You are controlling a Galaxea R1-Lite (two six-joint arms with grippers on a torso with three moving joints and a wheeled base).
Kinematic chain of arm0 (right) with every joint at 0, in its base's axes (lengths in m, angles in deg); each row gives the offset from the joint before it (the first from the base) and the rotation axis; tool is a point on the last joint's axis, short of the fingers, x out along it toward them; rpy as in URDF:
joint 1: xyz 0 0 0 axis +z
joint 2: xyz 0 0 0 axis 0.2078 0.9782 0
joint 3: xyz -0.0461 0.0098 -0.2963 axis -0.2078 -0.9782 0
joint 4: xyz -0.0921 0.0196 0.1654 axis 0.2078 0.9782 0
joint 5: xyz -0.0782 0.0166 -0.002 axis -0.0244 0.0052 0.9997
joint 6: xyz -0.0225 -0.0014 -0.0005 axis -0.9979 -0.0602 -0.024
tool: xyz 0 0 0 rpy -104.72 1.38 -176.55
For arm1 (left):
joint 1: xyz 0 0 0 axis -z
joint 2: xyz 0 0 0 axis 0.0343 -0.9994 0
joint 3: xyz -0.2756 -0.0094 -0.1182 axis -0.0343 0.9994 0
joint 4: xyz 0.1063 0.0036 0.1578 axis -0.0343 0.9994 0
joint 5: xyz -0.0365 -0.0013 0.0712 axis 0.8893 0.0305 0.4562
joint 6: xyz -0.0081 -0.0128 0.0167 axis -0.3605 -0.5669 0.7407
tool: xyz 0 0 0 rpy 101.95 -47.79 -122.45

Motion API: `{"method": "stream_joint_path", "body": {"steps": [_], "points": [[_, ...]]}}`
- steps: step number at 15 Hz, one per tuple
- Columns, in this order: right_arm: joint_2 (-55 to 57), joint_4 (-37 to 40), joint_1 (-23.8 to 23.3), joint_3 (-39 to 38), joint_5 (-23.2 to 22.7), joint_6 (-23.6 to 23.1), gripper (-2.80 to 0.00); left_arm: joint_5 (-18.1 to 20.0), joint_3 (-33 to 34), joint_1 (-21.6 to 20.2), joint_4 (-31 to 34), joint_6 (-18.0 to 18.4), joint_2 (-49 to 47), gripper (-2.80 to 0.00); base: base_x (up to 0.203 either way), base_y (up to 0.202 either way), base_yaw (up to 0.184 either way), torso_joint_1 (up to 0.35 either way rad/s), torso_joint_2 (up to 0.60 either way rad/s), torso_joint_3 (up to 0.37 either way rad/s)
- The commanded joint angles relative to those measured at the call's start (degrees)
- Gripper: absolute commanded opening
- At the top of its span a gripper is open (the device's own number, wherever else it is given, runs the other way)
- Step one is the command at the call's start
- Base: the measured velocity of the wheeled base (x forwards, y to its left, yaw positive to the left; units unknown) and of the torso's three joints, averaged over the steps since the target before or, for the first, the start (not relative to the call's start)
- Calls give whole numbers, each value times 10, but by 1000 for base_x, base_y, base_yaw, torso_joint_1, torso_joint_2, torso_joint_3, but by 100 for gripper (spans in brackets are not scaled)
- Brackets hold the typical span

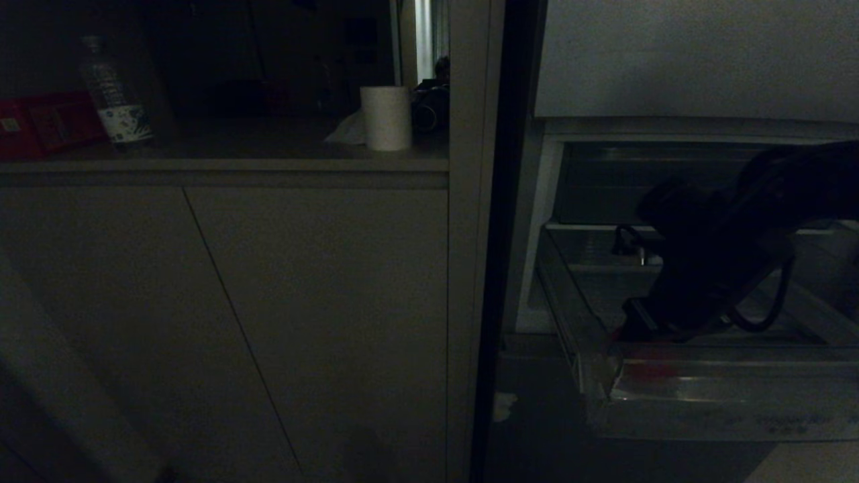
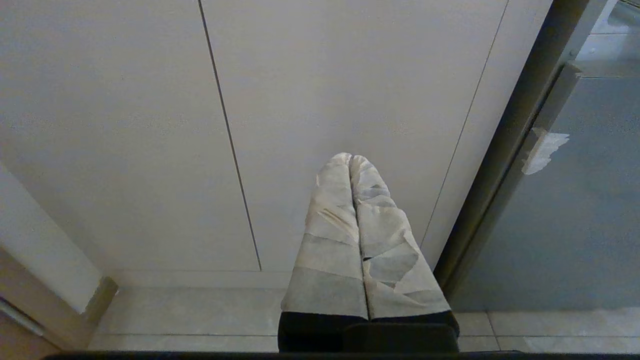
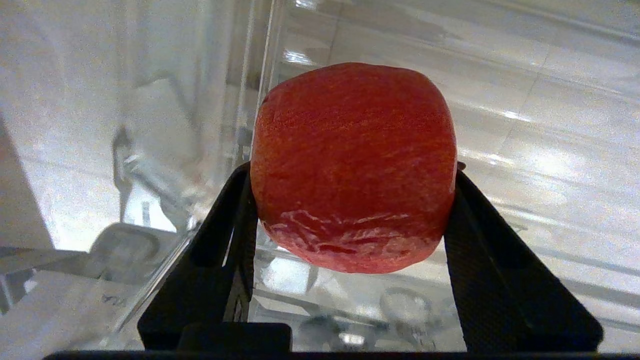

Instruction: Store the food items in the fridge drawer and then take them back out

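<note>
A rounded red food item [image 3: 352, 150] sits in the clear fridge drawer [image 3: 550, 125], near its see-through side wall. My right gripper [image 3: 351, 170] has its black fingers [image 3: 235, 215] pressed against both sides of the item. In the head view the right arm reaches down into the pulled-out drawer [image 1: 725, 396], the gripper [image 1: 627, 332] low at its front left corner, and a red smear of the item [image 1: 647, 369] shows through the drawer front. My left gripper [image 2: 351, 159] is parked, shut and empty, facing the cabinet doors.
A darker compartment [image 1: 617, 181] lies above the drawer. The dark fridge frame [image 1: 500, 235] stands left of it. Cabinet doors [image 1: 235, 302] fill the left side. On the counter above are a bottle [image 1: 114, 94], a red box [image 1: 47, 124] and a paper roll [image 1: 386, 117].
</note>
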Motion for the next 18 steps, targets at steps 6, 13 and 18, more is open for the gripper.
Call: {"method": "stream_joint_path", "body": {"steps": [6, 13, 18], "points": [[-126, -103, -8, -87, 20, 3, -280, 0, 0, 0, 0, 0, -1, -280, 0, 0, 0, 0, 0, 0], [-266, -439, -12, -303, 34, 4, -280, 0, 0, 0, 0, 0, -1, -280, 0, 0, 0, 0, 0, 0], [-404, -564, -11, -371, 49, 17, -280, 0, 0, 0, 1, 0, -1, -280, 0, 0, 0, 0, 0, 0]]}}
